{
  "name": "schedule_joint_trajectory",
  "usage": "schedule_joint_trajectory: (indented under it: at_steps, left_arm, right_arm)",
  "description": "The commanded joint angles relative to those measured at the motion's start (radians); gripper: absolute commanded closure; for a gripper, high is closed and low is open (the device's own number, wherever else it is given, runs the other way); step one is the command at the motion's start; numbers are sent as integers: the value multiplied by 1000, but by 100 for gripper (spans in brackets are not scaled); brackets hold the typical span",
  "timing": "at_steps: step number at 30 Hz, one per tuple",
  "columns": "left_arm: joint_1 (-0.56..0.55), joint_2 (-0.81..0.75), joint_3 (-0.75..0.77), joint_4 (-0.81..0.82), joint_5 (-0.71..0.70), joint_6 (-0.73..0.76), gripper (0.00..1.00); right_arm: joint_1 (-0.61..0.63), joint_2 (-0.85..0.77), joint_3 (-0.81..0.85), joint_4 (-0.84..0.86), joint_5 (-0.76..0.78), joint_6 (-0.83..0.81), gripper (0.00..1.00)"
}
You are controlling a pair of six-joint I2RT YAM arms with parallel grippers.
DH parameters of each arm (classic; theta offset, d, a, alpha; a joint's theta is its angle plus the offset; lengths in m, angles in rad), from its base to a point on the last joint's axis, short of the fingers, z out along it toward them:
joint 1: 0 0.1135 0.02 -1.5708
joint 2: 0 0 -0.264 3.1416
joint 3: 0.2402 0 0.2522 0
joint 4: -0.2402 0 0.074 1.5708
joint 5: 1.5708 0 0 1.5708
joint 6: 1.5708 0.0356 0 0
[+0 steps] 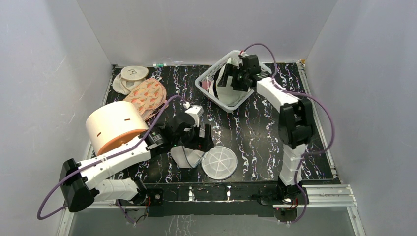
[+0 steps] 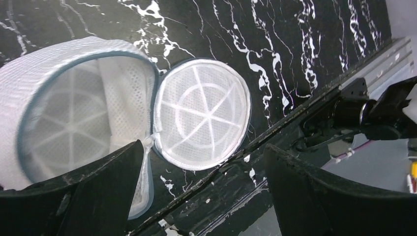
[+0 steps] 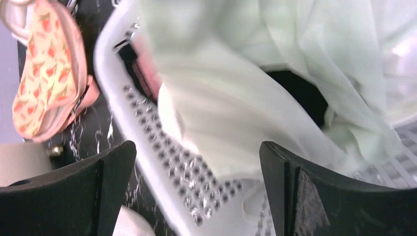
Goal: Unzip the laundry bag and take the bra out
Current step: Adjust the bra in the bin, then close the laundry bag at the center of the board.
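**A:** how's the small round white mesh laundry bag [image 1: 220, 163] looking?

**B:** unzipped. Both ribbed halves are flopped open side by side at 6 o'clock on the black marbled tabletop [image 1: 255, 132]. Left jaws are spread wide right over it, gripping nothing, and one finger hides part of the deeper half.

**A:** and the pale mint-green bra [image 3: 216, 113]?

**B:** in the white plastic lattice basket [image 1: 210, 96] at 1 o'clock, under the right jaws, which are wide too. It's blurry though, cut off by the frame, and I can't really make out the cups.

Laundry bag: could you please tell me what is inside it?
The laundry bag lies unzipped; its open half shows only white mesh and ribs. A finger of the left tool covers its near edge, so that part is hidden.
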Motion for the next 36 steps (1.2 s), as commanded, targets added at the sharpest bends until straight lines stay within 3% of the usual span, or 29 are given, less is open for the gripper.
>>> schedule_joint_trajectory:
  at_steps: [1,8,13,20,28,36]
  left_arm:
    - [-63,57,46,48,22,71,9]
    - [-278,215,110,34,-175,141,10]
    - [-391,378,141,29,-251,142,16]
    - [-467,591,268,32,-309,162,19]
    - [-494,727,358,8,-388,229,48]
    - [-494,813,351,-4,-364,233,65]
  right_arm:
    - [-3,-268,-46,-20,19,-148,2]
    - [-3,-641,-331,-19,82,-214,2]
    - [-5,-883,-530,-37,250,-186,2]
    - [-8,-1080,-536,-105,435,-194,2]
    - [-9,-1178,-543,-117,476,-191,2]
    - [-8,-1195,-539,-143,481,-197,2]
